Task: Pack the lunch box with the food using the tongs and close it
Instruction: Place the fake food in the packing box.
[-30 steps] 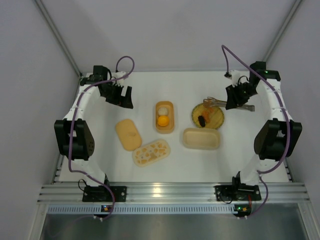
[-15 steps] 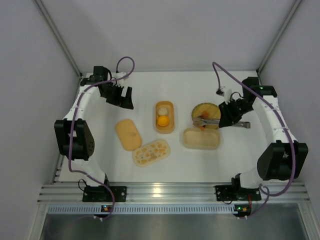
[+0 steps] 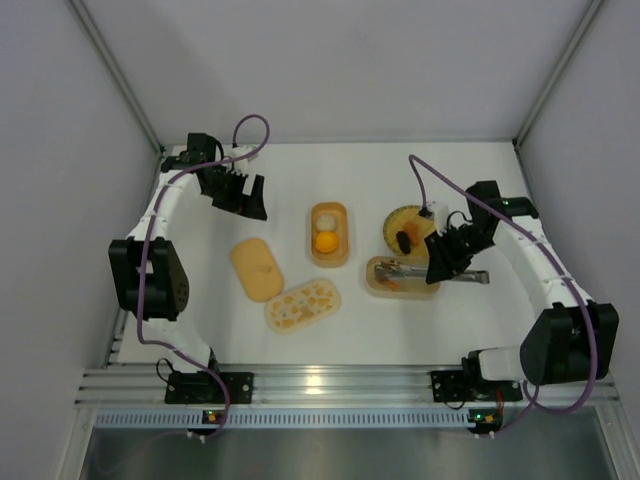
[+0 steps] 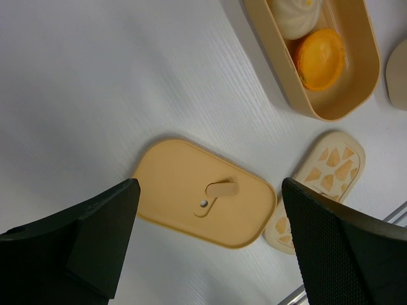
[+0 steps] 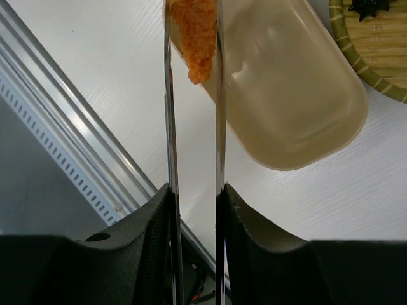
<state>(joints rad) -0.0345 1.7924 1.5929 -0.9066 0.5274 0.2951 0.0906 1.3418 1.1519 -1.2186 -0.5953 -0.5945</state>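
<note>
**One orange chunk held in the tongs at the end of a box**

One metal rail (image 3: 330, 380) runs along the near edge of the white table (image 3: 300, 170), where both arms are bolted down. Just beyond it, left of centre, a patterned lid (image 3: 302, 304) lies flat and a little askew. A plain lid (image 4: 191, 197) lies close beside it, slightly farther back and to the left, with a small tab on its top.

On the right an oblong box (image 5: 286, 95) lies lengthwise across the table. The right gripper (image 5: 194, 197) hangs by its right end. Its fingers press inward on the two slim arms of the tongs (image 5: 219, 114), holding them nearly parallel. The tongs reach leftward over the box, and their tips pinch an orange chunk (image 5: 197, 32) at the box's left end. Whether the chunk touches the floor of the box cannot be told.

Beyond this box, almost touching it, is the round ribbed plate (image 5: 372, 70), with a dark piece (image 3: 403, 240) lying on it.

Left of the plate, near the table's middle, a second box (image 4: 334, 108) stands with its long side running front to back. It holds a yellow-orange ball (image 4: 321, 57) at the nearer end. A whitish ball (image 4: 294, 16) sits just behind it.

Farthest back on the left, the left gripper (image 3: 245, 198) hovers above the table. Its black fingers (image 4: 95, 235) are spread wide with nothing between them. Its wrist camera looks down on the plain lid.
</note>
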